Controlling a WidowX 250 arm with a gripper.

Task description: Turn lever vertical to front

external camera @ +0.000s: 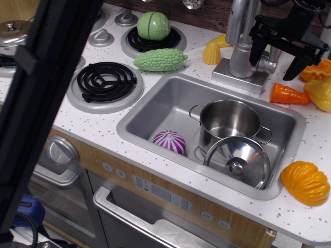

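The toy faucet point(242, 54) stands on its grey base behind the sink, and its spout pipe rises out of the top of the frame. The lever point(267, 65) is a small silver stub sticking out to the right of the faucet body. Its flat handle is mostly hidden by my gripper. My black gripper point(276, 63) hangs from the top right, open. One finger point(256, 53) is close against the faucet body and the other finger point(296, 67) is to the right, with the lever between them. I cannot tell whether either finger touches it.
The sink point(155, 111) holds a steel pot point(229, 120), its lid point(238, 160) and a purple ball point(169, 141). A green gourd point(160, 59), a corn cob point(211, 53), a carrot point(287, 94), a yellow vegetable point(321, 93) and an orange pumpkin point(306, 182) lie around. A black post point(41, 103) blocks the left.
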